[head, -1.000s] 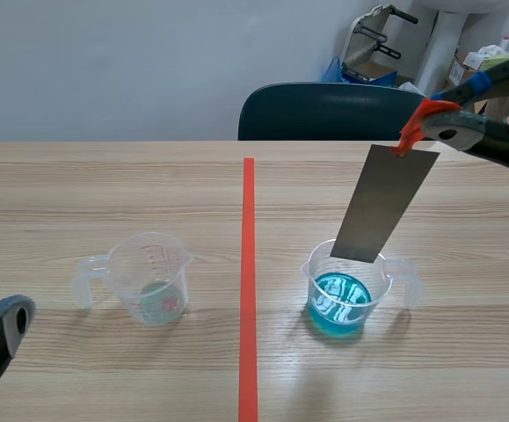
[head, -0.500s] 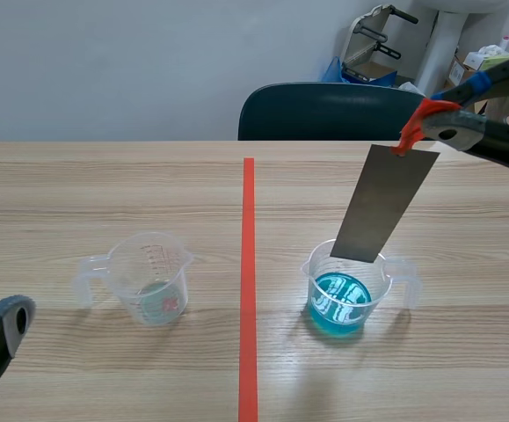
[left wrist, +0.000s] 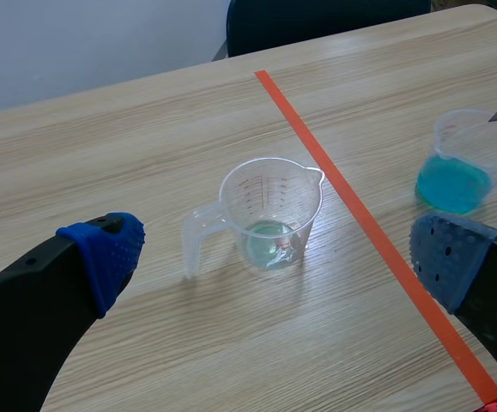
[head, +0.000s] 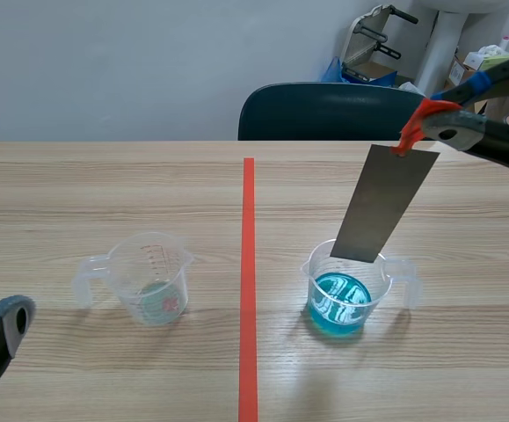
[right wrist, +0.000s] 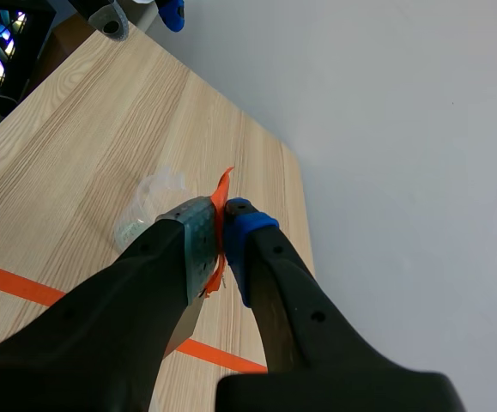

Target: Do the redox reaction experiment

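My right gripper (head: 423,121) is raised at the right, shut on the orange-taped top of a grey metal strip (head: 382,204). The strip hangs tilted, its lower end just over the rim of a clear beaker of blue liquid (head: 349,288). In the right wrist view the strip (right wrist: 198,249) is pinched between the fingers, ahead of them a clear beaker (right wrist: 149,204). Left of the tape line stands a second clear beaker (head: 151,280) with a little pale liquid. My left gripper (left wrist: 278,251) is open, and that beaker (left wrist: 269,210) lies ahead between its fingers.
An orange-red tape line (head: 248,281) runs down the middle of the wooden table (head: 105,193). A dark chair (head: 329,112) stands behind the far edge. Boxes and gear (head: 478,61) sit in the back right corner of the room.
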Tool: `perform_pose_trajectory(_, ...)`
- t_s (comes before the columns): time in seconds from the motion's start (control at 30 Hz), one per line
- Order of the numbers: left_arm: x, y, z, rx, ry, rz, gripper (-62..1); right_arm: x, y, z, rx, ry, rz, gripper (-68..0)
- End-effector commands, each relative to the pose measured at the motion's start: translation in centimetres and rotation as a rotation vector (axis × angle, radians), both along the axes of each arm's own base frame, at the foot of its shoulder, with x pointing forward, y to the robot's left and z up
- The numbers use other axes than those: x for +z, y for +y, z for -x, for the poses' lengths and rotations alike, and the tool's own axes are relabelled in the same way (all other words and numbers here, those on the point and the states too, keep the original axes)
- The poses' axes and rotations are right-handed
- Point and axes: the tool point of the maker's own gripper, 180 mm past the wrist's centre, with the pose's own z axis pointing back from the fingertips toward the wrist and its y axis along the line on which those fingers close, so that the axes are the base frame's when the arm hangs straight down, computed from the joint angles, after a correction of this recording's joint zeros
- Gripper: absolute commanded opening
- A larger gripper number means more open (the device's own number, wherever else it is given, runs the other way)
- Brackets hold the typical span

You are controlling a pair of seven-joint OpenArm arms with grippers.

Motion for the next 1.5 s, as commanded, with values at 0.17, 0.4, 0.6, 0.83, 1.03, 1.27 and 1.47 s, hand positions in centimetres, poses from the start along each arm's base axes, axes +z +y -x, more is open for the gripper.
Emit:
perform_pose_trajectory(0.17,0.6,-0.5,-0.1,-0.013,-0.019,0.013,1.4,0.8,0.1,-0.5,-0.015,-0.022,-0.017,-66.7)
perform_pose_trajectory(0.4,0.6,-0.5,-0.1,-0.013,-0.019,0.013,1.4,0.8,1.0,-0.8,-0.02,-0.044,-0.045,-66.7)
perform_pose_trajectory(0.6,0.6,-0.5,-0.1,-0.015,-0.02,0.01,1.4,0.6,2.6,-1.4,-0.001,-0.063,-0.037,-66.7)
perform_pose_trajectory(0.83,0.6,-0.5,-0.1,-0.015,-0.02,0.01,1.4,0.8,5.3,-1.8,0.046,-0.082,-0.054,-66.7)
perform_pose_trajectory(1.03,0.6,-0.5,-0.1,-0.015,-0.02,0.01,1.4,1.0,8.2,-2.3,0.076,-0.109,-0.061,-66.7)
perform_pose_trajectory(1.27,0.6,-0.5,-0.1,-0.015,-0.02,0.01,1.4,1.2,12.1,-2.4,0.124,-0.138,-0.06,-66.7)
perform_pose_trajectory(1.47,0.6,-0.5,-0.1,-0.015,-0.02,0.01,1.4,1.4,15.4,-2.2,0.154,-0.157,-0.057,-66.7)
